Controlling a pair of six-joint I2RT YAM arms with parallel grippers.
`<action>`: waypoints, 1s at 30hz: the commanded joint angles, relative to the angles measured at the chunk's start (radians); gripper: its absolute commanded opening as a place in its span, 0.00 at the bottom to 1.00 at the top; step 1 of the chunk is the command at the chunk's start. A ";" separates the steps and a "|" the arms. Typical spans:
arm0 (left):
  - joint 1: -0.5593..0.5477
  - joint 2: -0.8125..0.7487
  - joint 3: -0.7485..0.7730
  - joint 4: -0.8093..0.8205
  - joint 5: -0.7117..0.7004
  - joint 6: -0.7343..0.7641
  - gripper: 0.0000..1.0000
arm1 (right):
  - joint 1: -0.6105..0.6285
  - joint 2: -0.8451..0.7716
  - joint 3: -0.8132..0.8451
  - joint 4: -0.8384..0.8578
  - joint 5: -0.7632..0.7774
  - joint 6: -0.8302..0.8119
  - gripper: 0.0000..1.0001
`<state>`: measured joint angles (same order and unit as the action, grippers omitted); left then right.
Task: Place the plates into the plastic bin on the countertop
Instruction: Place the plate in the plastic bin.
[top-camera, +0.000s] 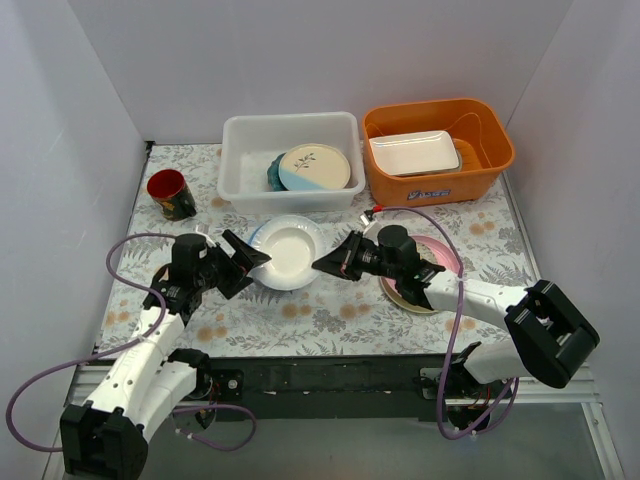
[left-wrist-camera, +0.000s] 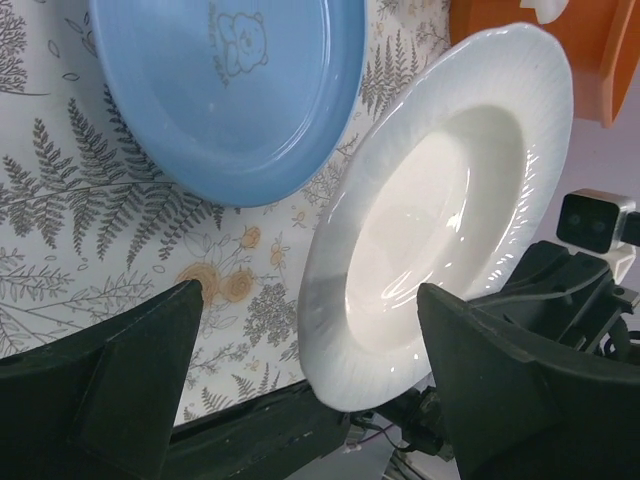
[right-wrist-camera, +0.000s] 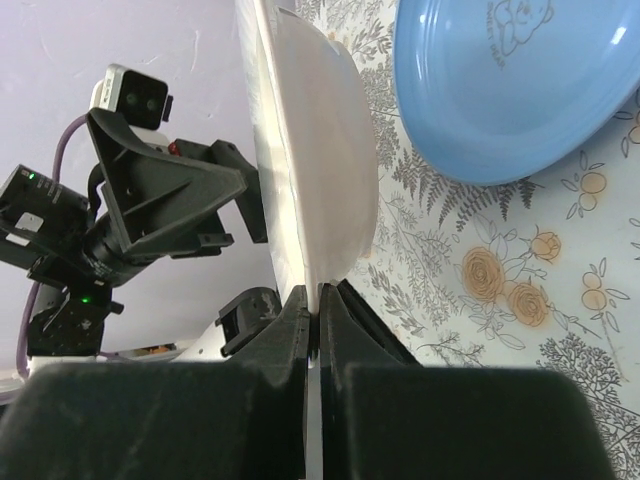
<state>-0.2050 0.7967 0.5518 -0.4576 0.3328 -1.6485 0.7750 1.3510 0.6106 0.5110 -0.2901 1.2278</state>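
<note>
Closest to the lens, in the right wrist view, the right gripper (right-wrist-camera: 315, 295) has its two black fingers pressed together on the rim of the white plate (right-wrist-camera: 320, 170). This plate is somewhat tilted and is lifted off the cloth. In the top view it sits just in front of the plastic bin (top-camera: 240, 160), near the bin's front wall, between the two grippers.

The left gripper (top-camera: 248, 265) faces it from the other side, also in front of the bin. Its fingers are spread wide apart. The lower rim of the white plate comes between them (nearer to one finger than to the other), but I cannot tell if any finger touches it.

Under the lifted plate, the light blue plate (left-wrist-camera: 230, 90) lies flat on the countertop (left-wrist-camera: 90, 220), likewise just in front of the bin; a small bear drawing is on its surface.

Inside the bin there are two plates: the teal plate (top-camera: 272, 172) leaning at the left and the cream leaf-patterned plate (top-camera: 315, 167) lying partly over it. The pink plate (top-camera: 440, 255) rests on the countertop in front of the bin and to its right, partly hidden under the right arm; another rim shows below it, and its colour is hard to tell.

Just beside the bin on its right stands the orange tub (top-camera: 440, 185) with the white tray (top-camera: 413, 152) inside. The red cup (top-camera: 170, 193) stands upright to the left of the bin, a little apart from it.
</note>
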 joint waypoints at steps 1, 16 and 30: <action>-0.004 0.024 -0.009 0.118 0.006 -0.025 0.82 | 0.012 -0.012 0.038 0.184 -0.047 0.050 0.01; -0.002 0.052 -0.046 0.169 0.028 -0.057 0.00 | 0.026 -0.006 0.063 0.173 -0.052 0.047 0.01; -0.004 -0.013 -0.035 0.132 0.040 -0.074 0.00 | 0.026 0.028 0.005 0.305 -0.067 0.113 0.11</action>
<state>-0.2001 0.7994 0.5095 -0.2893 0.3618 -1.7039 0.7731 1.3804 0.6044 0.5800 -0.3111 1.3533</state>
